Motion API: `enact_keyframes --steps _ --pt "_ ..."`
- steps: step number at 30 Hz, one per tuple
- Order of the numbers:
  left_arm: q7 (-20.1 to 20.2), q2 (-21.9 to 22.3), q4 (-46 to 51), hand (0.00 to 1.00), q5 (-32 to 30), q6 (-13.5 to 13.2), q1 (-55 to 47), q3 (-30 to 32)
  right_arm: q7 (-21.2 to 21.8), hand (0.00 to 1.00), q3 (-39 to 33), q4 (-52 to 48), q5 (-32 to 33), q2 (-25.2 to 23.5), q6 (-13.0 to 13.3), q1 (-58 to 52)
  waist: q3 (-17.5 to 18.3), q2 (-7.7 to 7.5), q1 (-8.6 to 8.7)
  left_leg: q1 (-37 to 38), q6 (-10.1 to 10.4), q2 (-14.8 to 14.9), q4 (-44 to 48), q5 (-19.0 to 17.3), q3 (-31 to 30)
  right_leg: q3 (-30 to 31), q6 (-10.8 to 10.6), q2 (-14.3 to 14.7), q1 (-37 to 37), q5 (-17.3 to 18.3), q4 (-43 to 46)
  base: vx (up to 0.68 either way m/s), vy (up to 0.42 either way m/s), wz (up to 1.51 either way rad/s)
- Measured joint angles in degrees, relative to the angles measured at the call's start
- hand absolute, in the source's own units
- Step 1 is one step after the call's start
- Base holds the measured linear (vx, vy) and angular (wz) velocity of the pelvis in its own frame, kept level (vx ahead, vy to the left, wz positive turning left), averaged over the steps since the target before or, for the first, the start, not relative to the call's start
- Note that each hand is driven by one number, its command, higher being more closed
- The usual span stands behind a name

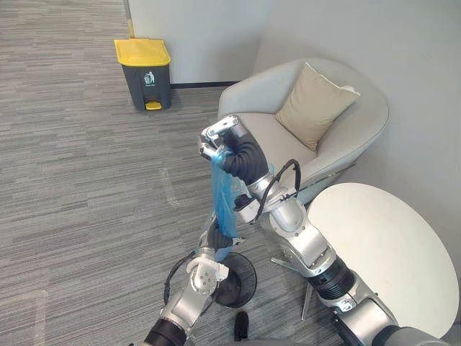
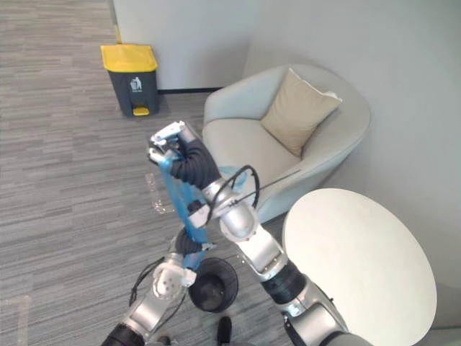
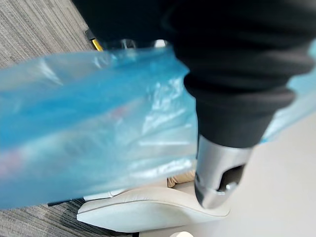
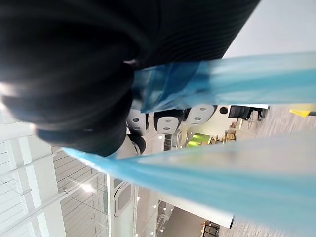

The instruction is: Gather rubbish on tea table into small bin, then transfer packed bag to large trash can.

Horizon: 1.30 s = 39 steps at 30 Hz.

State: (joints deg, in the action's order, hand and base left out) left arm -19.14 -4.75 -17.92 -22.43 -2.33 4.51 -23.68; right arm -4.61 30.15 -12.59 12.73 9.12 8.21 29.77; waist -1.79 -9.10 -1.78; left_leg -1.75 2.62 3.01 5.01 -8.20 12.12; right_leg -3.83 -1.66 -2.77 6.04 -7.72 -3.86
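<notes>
Hoisting blue bag [image 1: 222, 194] from small bin [image 1: 245, 285], clamping its neck in right hand [image 1: 218, 138]; left hand [image 1: 213, 241] lower alongside, grasp impossible to tell. Next calling for carrying to trash can [image 1: 146, 72].

Office lounge: grey carpet [image 1: 79, 180], armchair [image 1: 317, 130], pedal bin [image 1: 145, 72].

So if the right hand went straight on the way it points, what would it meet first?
Nothing close: it points toward the yellow-lidded grey plastic trash can, though the raised right hand may pass above it.
</notes>
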Motion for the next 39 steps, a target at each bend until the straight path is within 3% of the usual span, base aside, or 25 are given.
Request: enact_keyframes --steps 1,2,13,22,28,37,38,39 --pt "-0.2 0.0 -0.3 0.0 0.0 0.1 0.3 0.0 0.0 1.0 0.0 0.0 0.5 0.0 0.0 0.0 0.0 -0.01 0.07 0.0 0.0 0.0 0.0 0.0 0.0 0.0 0.0 0.0 0.0 0.0 0.0 0.0 0.0 0.0" --pt "-1.0 0.0 -1.5 1.0 0.0 0.2 1.4 0.0 0.0 1.0 0.0 0.0 1.2 0.0 0.0 0.0 0.0 -0.02 0.5 0.0 0.0 0.0 0.0 0.0 0.0 0.2 0.1 0.0 0.0 0.0 0.0 0.0 0.0 0.0" --pt "-2.1 -0.8 -5.6 1.0 1.3 0.5 6.5 0.4 2.3 1.0 2.1 0.0 5.9 0.6 0.3 0.0 0.1 -0.07 2.62 -0.3 0.0 0.1 0.5 0.0 1.5 2.8 0.1 0.0 0.8 -0.1 -0.3 -0.04 -0.016 -0.08" --pt "-2.0 -1.1 -3.6 1.0 2.5 0.5 6.5 2.5 3.8 1.0 2.0 0.0 5.1 2.3 0.4 -2.7 0.1 -0.04 2.91 -0.7 0.2 0.1 1.3 -0.3 1.3 2.7 0.2 0.0 0.8 0.0 -0.2 0.0 0.0 0.0" --pt "-2.0 -0.2 0.8 1.0 3.9 0.2 4.3 4.0 3.9 1.0 0.7 0.0 -2.0 3.4 0.7 -8.4 0.4 0.66 2.91 -0.6 0.0 0.0 1.0 -0.4 1.3 2.4 0.2 0.0 0.8 0.0 0.1 0.0 0.0 0.0" --pt "-1.3 0.0 7.8 1.0 4.7 -1.6 -3.0 4.9 2.3 1.0 -7.3 -0.3 -10.7 10.3 3.1 -15.2 2.3 3.89 2.64 0.0 -0.3 -0.3 -0.1 -0.3 1.1 1.4 0.2 -0.2 0.8 0.0 0.4 0.0 0.0 0.0" --pt "-1.0 0.0 7.9 1.0 4.8 -1.9 -3.1 5.0 2.2 0.0 -7.4 -0.3 -11.1 10.4 3.1 -15.4 2.3 3.92 2.61 0.0 -0.3 -0.3 -0.1 -0.3 1.1 1.3 0.2 -0.2 0.8 0.0 0.4 0.0 0.0 0.0" --pt "-0.5 0.0 8.0 1.0 4.9 -2.3 -3.3 5.0 2.2 0.0 -7.5 -0.3 -12.5 11.2 3.2 -15.5 2.3 3.98 2.52 0.0 -0.3 -0.3 -0.1 -0.2 1.1 1.3 0.2 -0.2 0.8 0.0 0.4 0.0 0.0 0.0"
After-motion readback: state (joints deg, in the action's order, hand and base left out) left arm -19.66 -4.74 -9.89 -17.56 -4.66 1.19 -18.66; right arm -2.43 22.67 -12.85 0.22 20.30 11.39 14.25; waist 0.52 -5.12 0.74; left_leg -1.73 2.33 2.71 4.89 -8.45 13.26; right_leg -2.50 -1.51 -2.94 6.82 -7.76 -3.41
